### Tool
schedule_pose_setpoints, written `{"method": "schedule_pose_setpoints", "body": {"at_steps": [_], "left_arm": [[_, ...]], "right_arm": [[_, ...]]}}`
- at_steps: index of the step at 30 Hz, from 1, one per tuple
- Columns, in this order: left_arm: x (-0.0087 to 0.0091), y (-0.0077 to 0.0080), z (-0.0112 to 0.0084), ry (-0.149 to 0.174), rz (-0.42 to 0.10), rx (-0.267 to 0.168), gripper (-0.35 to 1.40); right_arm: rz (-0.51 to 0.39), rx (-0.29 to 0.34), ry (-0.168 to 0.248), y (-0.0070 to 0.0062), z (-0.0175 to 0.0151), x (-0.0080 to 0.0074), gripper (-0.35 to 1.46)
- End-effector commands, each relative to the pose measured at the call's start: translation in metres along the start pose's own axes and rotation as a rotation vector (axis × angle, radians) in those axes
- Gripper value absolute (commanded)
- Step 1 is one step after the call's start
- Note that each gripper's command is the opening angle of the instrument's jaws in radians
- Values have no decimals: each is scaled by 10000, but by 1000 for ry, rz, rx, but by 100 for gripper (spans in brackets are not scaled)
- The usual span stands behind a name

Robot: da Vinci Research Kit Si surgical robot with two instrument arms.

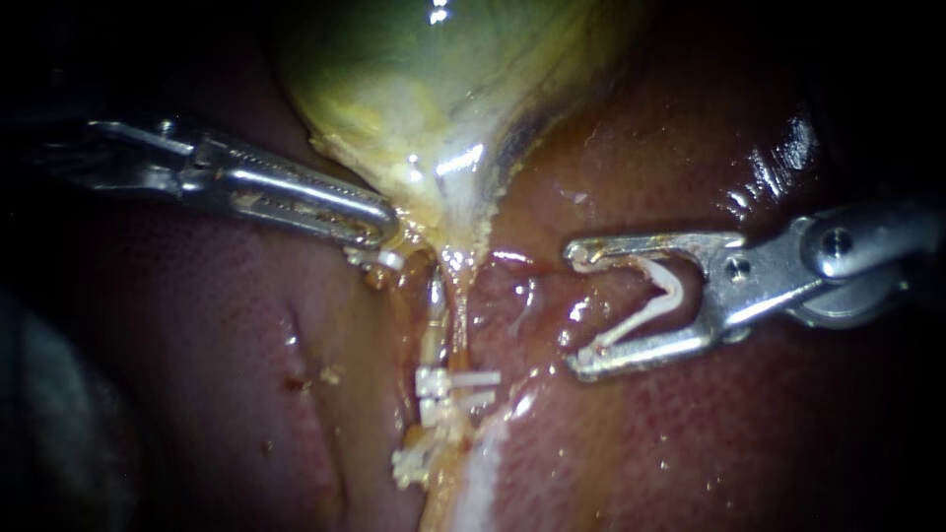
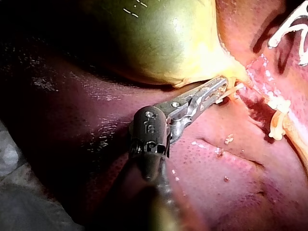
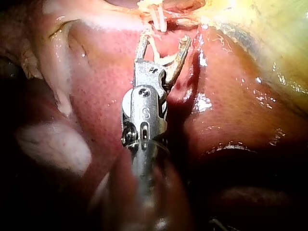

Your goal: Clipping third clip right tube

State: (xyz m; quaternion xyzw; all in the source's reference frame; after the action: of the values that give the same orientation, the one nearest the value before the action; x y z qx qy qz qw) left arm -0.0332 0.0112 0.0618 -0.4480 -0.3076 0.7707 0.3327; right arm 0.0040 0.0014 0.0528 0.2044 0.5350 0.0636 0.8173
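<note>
The yellow-green gallbladder (image 1: pixel 443 89) narrows to a neck above the red liver (image 1: pixel 739 443). My left instrument (image 1: pixel 382 230) is shut on tissue at the left side of that neck, and the left wrist view shows the same hold (image 2: pixel 220 87). A pale tube (image 1: pixel 437 320) runs down from the neck to two white clips (image 1: pixel 455 384) side by side. Another clip (image 1: pixel 412 463) lies lower, and one (image 1: pixel 386 260) sits just under the left tips. My right instrument (image 1: pixel 579 311) stands open right of the tube, apart from it, with a white clip (image 1: pixel 655 300) seated between its jaws.
Glistening wet liver surrounds the tube on both sides. A pale fatty strip (image 1: pixel 483 473) runs down beside the lowest clip. In the right wrist view the open jaws (image 3: pixel 163 41) point at clipped strands (image 3: pixel 156 17) a short way ahead.
</note>
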Motion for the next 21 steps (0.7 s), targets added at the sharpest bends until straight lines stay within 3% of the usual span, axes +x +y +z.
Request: {"method": "schedule_pose_setpoints", "body": {"at_steps": [1, 7, 13, 17, 21], "left_arm": [[0, 1, -1, -1, 0, -2, -35], [8, 10, -28, -7, -18, -21, -35], [32, 21, -64, 8, -34, 1, -35], [31, 22, -65, 9, -34, 4, -35], [27, 21, -60, 10, -32, 8, -35]], "right_arm": [[0, 0, 0, 0, 0, 0, 50], [0, 0, 0, -1, 0, 0, 50], [1, -3, 0, -1, 0, 2, 50], [-2, 6, 0, 1, 6, 8, 50], [113, 30, -5, 4, 21, 13, 49]]}}
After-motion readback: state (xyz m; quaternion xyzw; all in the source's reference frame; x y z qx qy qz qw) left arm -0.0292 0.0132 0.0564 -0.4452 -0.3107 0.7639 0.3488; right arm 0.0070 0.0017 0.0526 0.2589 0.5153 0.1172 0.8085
